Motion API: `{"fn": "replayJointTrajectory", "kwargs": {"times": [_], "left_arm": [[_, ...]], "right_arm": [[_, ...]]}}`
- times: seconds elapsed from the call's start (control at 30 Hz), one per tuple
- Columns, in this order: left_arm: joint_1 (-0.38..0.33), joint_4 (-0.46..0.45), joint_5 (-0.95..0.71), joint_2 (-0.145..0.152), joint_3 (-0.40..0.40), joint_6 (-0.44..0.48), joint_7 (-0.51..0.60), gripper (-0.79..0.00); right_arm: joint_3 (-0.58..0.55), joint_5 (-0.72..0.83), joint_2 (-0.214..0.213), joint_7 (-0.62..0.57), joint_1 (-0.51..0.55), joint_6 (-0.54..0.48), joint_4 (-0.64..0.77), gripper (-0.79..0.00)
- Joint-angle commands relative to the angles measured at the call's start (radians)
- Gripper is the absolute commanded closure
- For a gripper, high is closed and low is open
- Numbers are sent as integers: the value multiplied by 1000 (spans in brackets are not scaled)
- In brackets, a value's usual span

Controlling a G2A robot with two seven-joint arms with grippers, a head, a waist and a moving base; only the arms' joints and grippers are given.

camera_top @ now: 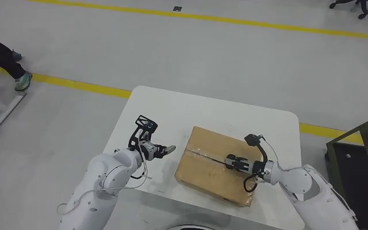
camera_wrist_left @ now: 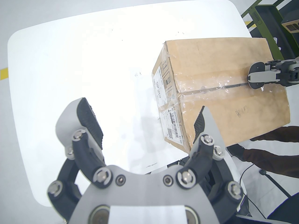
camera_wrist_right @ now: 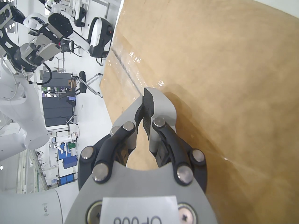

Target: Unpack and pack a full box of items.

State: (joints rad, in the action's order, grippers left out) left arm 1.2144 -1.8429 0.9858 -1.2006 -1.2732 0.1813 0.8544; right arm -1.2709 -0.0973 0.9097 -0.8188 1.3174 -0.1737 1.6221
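Observation:
A closed cardboard box [camera_top: 215, 165] sealed with clear tape along its middle seam lies on the white table [camera_top: 172, 109]. My right gripper [camera_top: 227, 161] is shut, its tips resting on the taped seam on top of the box [camera_wrist_right: 198, 47]; the right gripper [camera_wrist_right: 146, 99] holds nothing. The left wrist view shows the box [camera_wrist_left: 217, 87] with printed labels on its side, and the right gripper [camera_wrist_left: 253, 80] on the seam. My left gripper [camera_top: 161, 148] hangs open beside the box's left side, above the table; the left gripper [camera_wrist_left: 144, 115] is empty.
The table's left and far parts [camera_wrist_left: 81, 59] are bare. A green metal rack [camera_top: 348, 155] stands right of the table. Yellow floor lines [camera_top: 86, 86] run behind it. A person's dark trouser legs show below the table edge.

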Motion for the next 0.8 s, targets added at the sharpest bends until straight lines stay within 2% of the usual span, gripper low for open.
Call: {"fn": "replayJointTrajectory", "kwargs": {"times": [0.0, 0.77], "left_arm": [[0, 0, 0, 0, 0, 0, 0, -785], [0, 0, 0, 0, 0, 0, 0, -785]], "right_arm": [[-13, 4, -2, -6, 8, -4, -2, 0], [-307, 94, -52, -155, 254, -87, 66, 0]]}}
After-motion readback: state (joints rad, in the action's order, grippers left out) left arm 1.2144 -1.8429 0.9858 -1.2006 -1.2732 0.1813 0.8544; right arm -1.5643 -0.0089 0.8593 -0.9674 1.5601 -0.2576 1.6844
